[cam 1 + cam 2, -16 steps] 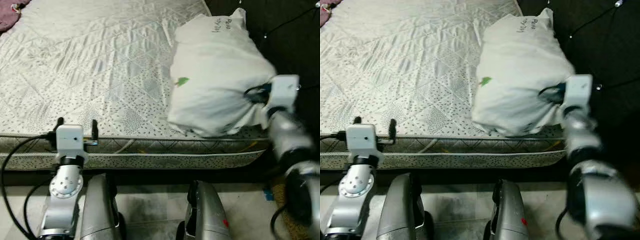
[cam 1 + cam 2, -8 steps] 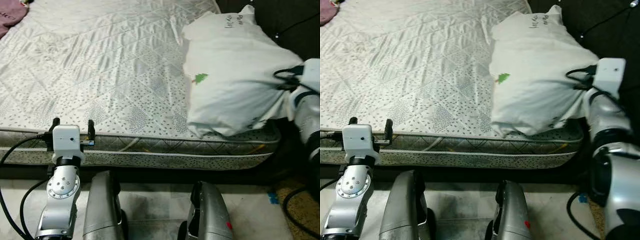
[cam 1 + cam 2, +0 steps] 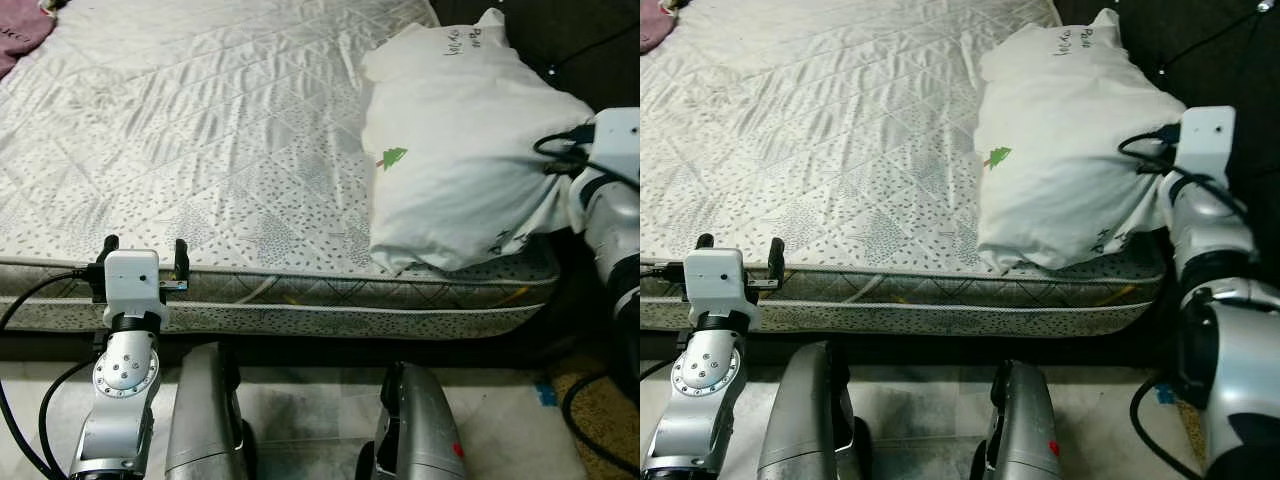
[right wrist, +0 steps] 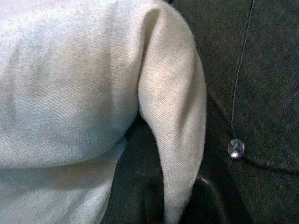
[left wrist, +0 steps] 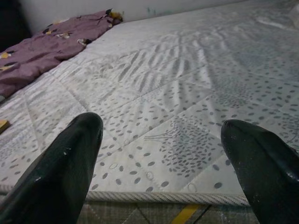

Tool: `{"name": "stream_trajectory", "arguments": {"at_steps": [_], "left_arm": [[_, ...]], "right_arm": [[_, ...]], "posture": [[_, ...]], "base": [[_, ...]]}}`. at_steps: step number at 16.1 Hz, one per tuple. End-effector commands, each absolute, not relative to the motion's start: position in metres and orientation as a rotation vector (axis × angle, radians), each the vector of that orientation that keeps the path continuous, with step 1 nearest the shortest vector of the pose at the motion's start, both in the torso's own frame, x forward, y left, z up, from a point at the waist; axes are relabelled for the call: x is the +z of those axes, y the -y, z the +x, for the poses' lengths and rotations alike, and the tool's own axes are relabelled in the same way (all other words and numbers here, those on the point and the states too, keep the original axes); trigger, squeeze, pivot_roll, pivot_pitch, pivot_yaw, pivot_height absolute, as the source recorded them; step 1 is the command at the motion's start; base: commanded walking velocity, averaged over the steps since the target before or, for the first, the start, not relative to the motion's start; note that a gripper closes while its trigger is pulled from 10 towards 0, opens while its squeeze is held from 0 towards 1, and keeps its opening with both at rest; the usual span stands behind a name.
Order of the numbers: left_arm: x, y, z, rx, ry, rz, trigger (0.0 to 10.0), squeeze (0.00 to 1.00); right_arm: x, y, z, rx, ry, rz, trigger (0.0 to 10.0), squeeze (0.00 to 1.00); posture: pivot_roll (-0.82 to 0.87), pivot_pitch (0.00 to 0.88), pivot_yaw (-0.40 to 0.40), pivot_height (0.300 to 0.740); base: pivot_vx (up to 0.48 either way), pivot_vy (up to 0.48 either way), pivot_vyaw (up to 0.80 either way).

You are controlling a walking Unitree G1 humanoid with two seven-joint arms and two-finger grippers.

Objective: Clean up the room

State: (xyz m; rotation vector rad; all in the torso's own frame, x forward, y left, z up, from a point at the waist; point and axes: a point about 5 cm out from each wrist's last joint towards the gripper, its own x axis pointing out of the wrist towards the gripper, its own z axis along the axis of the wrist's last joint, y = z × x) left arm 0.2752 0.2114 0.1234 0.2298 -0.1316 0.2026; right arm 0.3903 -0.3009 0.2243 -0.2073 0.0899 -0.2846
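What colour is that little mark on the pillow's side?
Green, tree-shaped, on the white pillow; clearest in the left eye view.

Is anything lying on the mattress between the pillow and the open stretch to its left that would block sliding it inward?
Nothing visible does. The mattress beside the pillow is bare quilting; the purple cloth lies at the far corner. The right gripper pinches the pillow's edge.

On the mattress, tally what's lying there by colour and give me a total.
White: 1, the pillow, at the mattress's right end with the right gripper at its edge.
Purple: 1, the patterned cloth at the far left corner.
Total: 2.
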Motion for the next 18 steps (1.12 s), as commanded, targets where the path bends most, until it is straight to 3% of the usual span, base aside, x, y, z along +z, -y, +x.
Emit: {"name": "stream_trajectory", "arguments": {"at_steps": [1,2,3,4,14,18], "left_arm": [[0.125,-0.212,0.273,0.205,0.134,0.239,10.0,0.0],[0.125,-0.212,0.273,0.206,0.133,0.24,10.0,0.0],[0.125,-0.212,0.273,0.207,0.134,0.24,10.0,0.0],[0.125,-0.211,0.272,0.207,0.134,0.239,10.0,0.0],[0.124,-0.211,0.272,0.209,0.134,0.241,10.0,0.0],[0.124,-0.21,0.273,0.205,0.132,0.242,10.0,0.0]], "right_arm": [[0.225,0.298,0.39,-0.28,-0.038,-0.216,10.0,0.0],[0.219,0.296,0.39,-0.271,-0.048,-0.214,10.0,0.0],[0.209,0.291,0.39,-0.255,-0.068,-0.222,10.0,0.81],[0.199,0.286,0.389,-0.254,-0.086,-0.228,10.0,1.0],[0.214,0.29,0.389,-0.43,0.022,-0.236,10.0,1.0],[0.195,0.279,0.383,-0.427,0.063,-0.207,10.0,1.0]], "posture": [[0.05,0.136,-0.084,0.519],[0.05,0.137,-0.084,0.519],[0.05,0.137,-0.084,0.519],[0.05,0.139,-0.082,0.519],[0.04,0.131,-0.078,0.519],[0.04,0.137,-0.077,0.519]], "base": [[0.0,0.0,0.0],[0.0,0.0,0.0],[0.0,0.0,0.0],[0.0,0.0,0.0],[0.0,0.0,0.0],[0.0,0.0,0.0]]}}
